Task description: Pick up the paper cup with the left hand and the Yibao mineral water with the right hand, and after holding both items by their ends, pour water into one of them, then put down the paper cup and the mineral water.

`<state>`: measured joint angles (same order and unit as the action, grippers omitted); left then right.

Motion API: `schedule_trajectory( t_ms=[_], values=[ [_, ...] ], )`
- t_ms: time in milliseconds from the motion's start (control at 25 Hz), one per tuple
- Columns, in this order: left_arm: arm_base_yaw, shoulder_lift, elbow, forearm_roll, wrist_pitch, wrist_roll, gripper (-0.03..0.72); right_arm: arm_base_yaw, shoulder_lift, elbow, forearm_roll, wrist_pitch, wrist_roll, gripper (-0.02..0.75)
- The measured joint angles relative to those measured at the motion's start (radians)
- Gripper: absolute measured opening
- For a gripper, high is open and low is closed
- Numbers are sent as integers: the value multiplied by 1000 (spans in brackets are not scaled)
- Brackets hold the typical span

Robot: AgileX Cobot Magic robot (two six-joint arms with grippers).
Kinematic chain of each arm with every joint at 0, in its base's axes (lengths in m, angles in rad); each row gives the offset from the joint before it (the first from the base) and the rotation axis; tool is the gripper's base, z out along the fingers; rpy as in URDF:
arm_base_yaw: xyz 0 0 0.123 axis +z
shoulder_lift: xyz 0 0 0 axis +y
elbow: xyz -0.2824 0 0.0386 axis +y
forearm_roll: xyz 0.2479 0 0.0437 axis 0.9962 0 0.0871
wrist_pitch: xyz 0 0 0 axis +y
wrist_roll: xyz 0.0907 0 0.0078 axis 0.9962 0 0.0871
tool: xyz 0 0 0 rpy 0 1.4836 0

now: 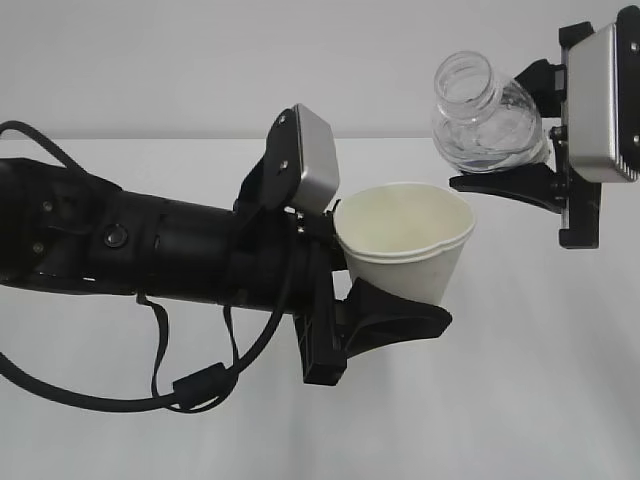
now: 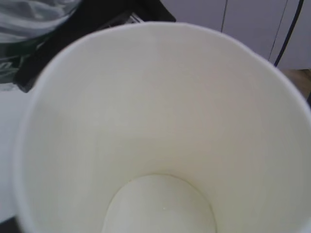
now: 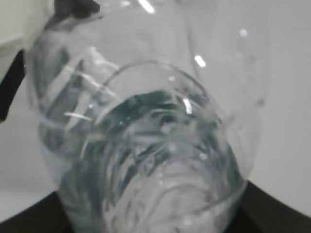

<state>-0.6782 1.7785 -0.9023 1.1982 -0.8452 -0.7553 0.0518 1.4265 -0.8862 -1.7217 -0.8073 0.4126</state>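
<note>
Exterior view: cup (image 1: pixel 405 240), upright, mouth open, held off the table (image 1: pixel 520 400) in left hand (image 1: pixel 385 290) fingers. Bottle (image 1: pixel 485 115), uncapped, tilted toward the camera, up and right of cup, gripped by right hand (image 1: pixel 520 130) fingers. Apart, not touching.

the left hand (image 1: pixel 385 290) reached in from the left, raised above the table, fingers clamped on the paper cup (image 1: pixel 405 240). the right hand (image 1: pixel 510 130) hung higher, gripping the tilted yibao mineral water (image 1: pixel 485 115).
</note>
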Motion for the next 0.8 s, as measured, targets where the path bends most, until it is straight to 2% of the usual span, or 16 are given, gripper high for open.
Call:
schedule_trajectory(
  t_ms=[440, 800],
  values=[
    [0, 0, 0, 3, -95, -41, 447, 0, 0, 0, 44, 12, -133, 432],
    [0, 0, 0, 78, -112, -81, 447, 0, 0, 0, 48, 43, -221, 430]
  ],
)
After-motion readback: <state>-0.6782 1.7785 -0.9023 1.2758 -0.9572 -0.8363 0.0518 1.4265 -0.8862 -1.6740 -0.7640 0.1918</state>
